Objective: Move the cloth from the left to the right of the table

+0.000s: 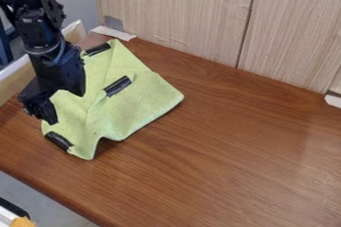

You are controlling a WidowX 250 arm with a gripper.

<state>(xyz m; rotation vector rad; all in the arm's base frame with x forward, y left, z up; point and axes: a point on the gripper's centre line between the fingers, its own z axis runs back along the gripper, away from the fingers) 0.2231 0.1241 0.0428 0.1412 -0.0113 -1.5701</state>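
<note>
The gripper (65,107) hangs at the left of the camera view, over the left part of the green cloth. Its two fingers stand apart, so it is open, with cloth visible between and below them. The cloth (143,99) lies on the left side of the brown table (246,146), with a raised fold near its middle and black tape strips on it. The arm hides part of its left side. Whether the fingertips touch the fabric I cannot tell.
Wood-grain panels (180,12) stand along the table's back edge. A pale low wall (19,79) borders the left side, behind the arm. White tape (113,33) is stuck at the back left corner. The table's front edge runs diagonally at lower left.
</note>
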